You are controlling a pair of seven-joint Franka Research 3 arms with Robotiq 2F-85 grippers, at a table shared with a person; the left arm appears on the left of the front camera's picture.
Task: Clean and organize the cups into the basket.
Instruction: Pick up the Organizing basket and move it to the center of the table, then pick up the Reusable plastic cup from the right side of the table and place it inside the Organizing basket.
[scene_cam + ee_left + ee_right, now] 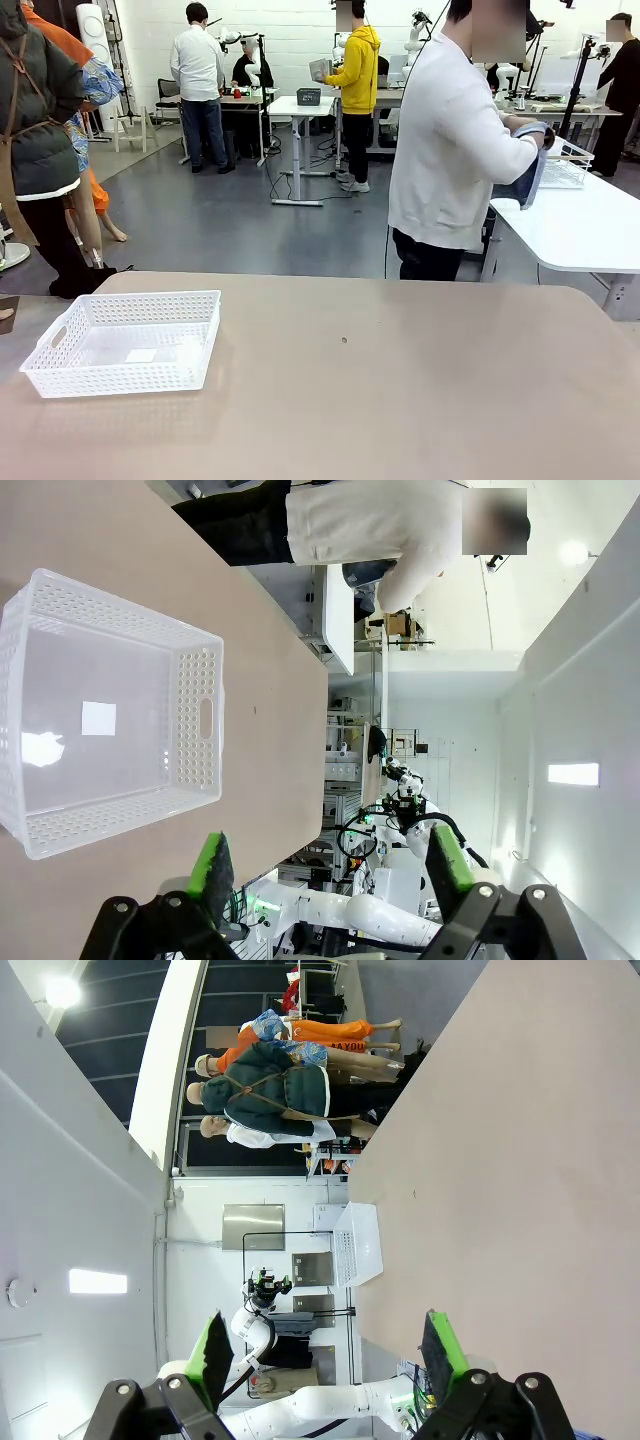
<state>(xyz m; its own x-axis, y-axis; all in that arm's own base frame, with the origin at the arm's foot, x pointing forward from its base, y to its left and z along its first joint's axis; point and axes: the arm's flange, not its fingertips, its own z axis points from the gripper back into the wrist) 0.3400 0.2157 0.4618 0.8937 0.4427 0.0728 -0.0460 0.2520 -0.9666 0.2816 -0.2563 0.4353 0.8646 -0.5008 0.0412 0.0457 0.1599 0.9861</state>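
Here, the basket [120,372] sits on the table [400,380] (left side).

I can read no text, brand, number or sign on any of my feeds; the one label I can make out is a small white sticker [98,718] on the floor of the basket [190,680], and in the left wrist view it reads as a plain white square, any print on it being too small for me to tell
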